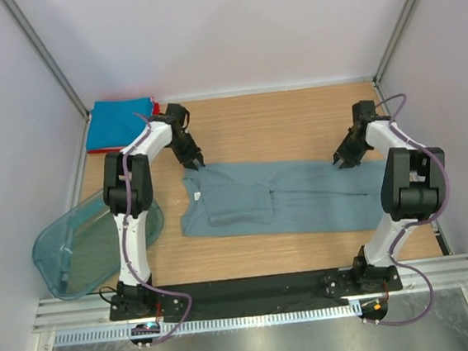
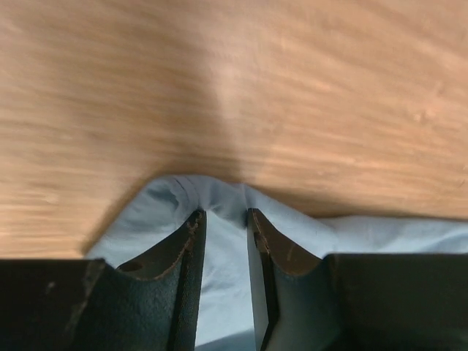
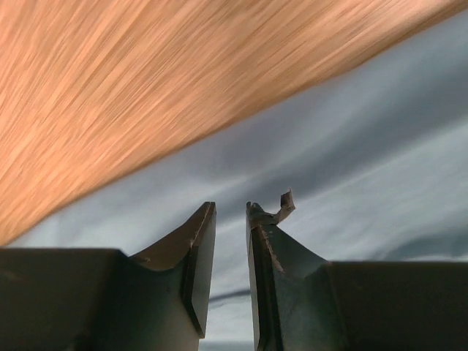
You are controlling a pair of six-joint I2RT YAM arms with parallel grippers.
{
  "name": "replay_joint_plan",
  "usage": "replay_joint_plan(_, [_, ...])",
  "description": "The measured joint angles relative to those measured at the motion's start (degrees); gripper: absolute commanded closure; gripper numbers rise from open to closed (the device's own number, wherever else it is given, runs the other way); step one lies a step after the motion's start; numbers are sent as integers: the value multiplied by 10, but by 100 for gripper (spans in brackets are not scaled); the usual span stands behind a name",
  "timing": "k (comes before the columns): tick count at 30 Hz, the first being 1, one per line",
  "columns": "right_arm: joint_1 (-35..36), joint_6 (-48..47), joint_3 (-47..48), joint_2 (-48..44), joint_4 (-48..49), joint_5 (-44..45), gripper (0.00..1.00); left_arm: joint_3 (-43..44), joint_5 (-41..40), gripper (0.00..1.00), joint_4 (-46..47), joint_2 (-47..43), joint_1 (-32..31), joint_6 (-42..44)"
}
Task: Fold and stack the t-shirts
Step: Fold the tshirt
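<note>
Your left hand (image 2: 225, 216) and right hand (image 3: 230, 208), jaws parted and gripping nothing, sit at the 2 ends of the grey-blue t-shirt (image 1: 302, 198), stretched along the counter (image 1: 279, 125), likely ready for a crosswise fold.

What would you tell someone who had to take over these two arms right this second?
Left gripper: open, at the grey shirt's far-left corner, by the collar.
Right gripper: open, over the shirt's far edge near its right end; nothing held.
Grey shirt lies across mid-table as a long band, apparently folded lengthwise. Blue tee sits folded at the back left on a red tee, only its edge showing.
Done: two tees stacked; grey one's long fold.
Left: probably fold the band crosswise to a square, then set it on the stack.
</note>
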Motion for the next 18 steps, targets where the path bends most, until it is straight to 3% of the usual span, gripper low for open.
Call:
replay_joint_plan(7, [-67,-40,11,68,40,20,69,47,-19,70,-6,27,13,0])
replay_joint_plan(15, [-66,-73,68,110,58,22,67,68,-55,69,-27,36,11,2])
replay_joint_plan(18, [-67,-80,77,114,61,17,60,88,-67,69,-46,46,11,2])
